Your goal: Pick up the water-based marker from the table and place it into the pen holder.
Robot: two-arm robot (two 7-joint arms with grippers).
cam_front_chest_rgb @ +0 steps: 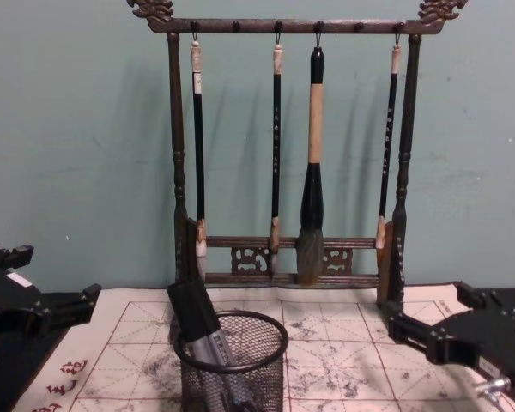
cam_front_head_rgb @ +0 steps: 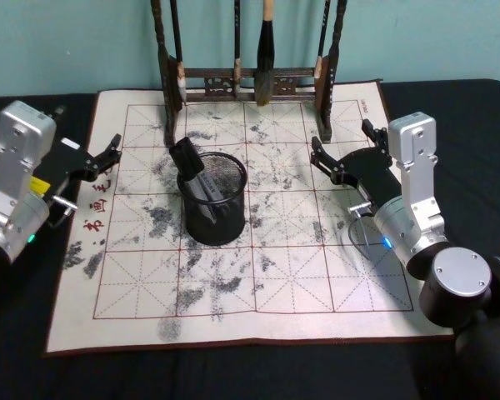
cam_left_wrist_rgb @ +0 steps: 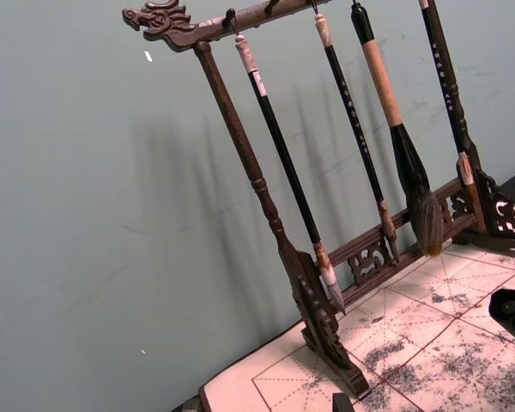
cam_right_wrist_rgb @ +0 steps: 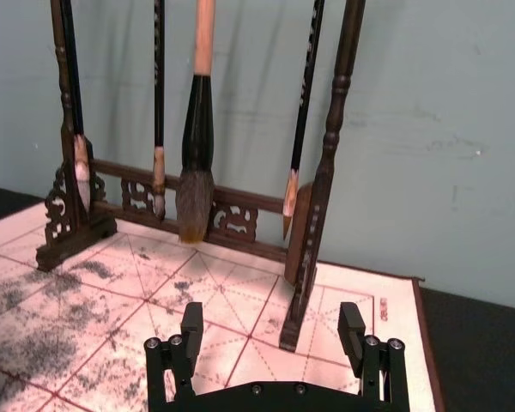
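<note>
Two hands, left (cam_front_head_rgb: 108,155) and right (cam_front_head_rgb: 343,152), gape wide and empty near the white felt mat's (cam_front_head_rgb: 317,275) side edges, flanking the black wire-mesh pen holder (cam_front_head_rgb: 212,204) containing the grey-black marker (cam_front_head_rgb: 190,165).

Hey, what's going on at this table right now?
Nothing is being held. The marker already stands tilted in the pen holder on the mat of the table. The left tool and right tool hang open on either side of it. A wooden brush rack stands behind.
</note>
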